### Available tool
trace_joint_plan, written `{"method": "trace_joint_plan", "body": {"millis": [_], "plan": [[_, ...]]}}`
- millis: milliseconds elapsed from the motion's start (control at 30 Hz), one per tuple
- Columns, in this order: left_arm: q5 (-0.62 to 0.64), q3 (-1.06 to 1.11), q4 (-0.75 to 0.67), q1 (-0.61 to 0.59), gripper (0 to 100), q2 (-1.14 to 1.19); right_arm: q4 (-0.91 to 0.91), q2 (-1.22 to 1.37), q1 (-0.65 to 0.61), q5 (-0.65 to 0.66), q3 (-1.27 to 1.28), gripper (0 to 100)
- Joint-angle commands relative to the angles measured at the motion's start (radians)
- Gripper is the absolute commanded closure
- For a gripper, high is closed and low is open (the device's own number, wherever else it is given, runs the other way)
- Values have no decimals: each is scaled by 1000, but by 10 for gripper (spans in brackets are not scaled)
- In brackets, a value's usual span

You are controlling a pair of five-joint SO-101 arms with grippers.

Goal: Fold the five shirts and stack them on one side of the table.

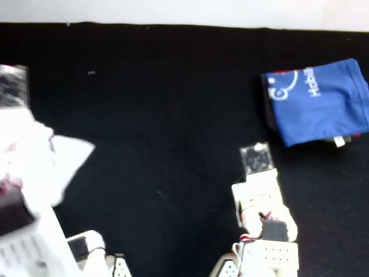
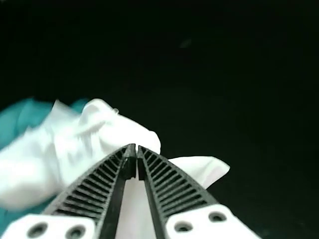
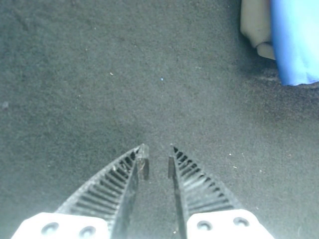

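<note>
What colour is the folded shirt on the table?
Blue with white print; the folded shirt shows best in the high view.

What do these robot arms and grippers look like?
The left arm and right arm are white blocky plastic; the right shows red and black cables. The left gripper and right gripper each have two black, ribbed, tapering fingers on white bases with screw holes.

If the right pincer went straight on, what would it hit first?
Probably just the black table cover; the right pincer points at bare cloth, with the blue shirt off to one side.
</note>
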Motion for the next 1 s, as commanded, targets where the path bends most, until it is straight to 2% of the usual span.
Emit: {"method": "trace_joint_plan", "body": {"millis": [0,100,233,600,700,833,967], "plan": [[18,-22,-55,288,992,-136,5,-12,-7,-8,99,921],[18,47,-192,406,992,-186,5,-12,-7,-8,99,921],[18,150,-333,418,991,-217,5,-12,-7,-8,99,921],[18,372,-362,424,990,-216,5,-12,-7,-8,101,921],[18,412,-483,449,990,-211,5,-12,-7,-8,101,921],[18,437,-690,521,990,-116,5,-12,-7,-8,101,921],[23,423,-746,588,989,68,5,-12,-7,-8,101,921]]}}
